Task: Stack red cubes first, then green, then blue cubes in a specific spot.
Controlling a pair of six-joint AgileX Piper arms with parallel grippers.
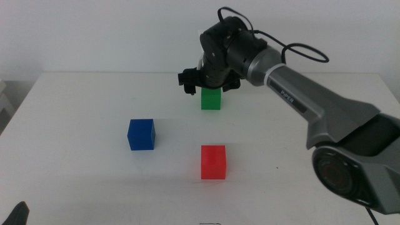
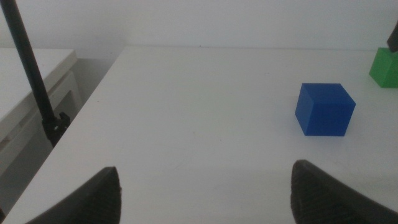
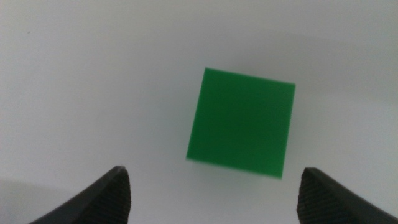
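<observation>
— Middle view?
— My right claw (image 1: 211, 84) hovers, jaws apart, over the green cube (image 1: 211, 99) at the far surface (image 1: 81, 112); blue cube (image 1: 141, 134) left, red cube (image 1: 213, 162) nearest me

— Wrists?
— Left claw (image 2: 205, 190) waits spread wide well short of the blue cube (image 2: 324, 109); green cube (image 3: 241, 122) sits free below the right jaws

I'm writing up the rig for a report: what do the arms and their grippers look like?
The right arm is silver-grey with black joints, a looping black cable and small "PIPER" lettering. Its right gripper is black. The left gripper shows only two dark, rounded jaws.
</observation>
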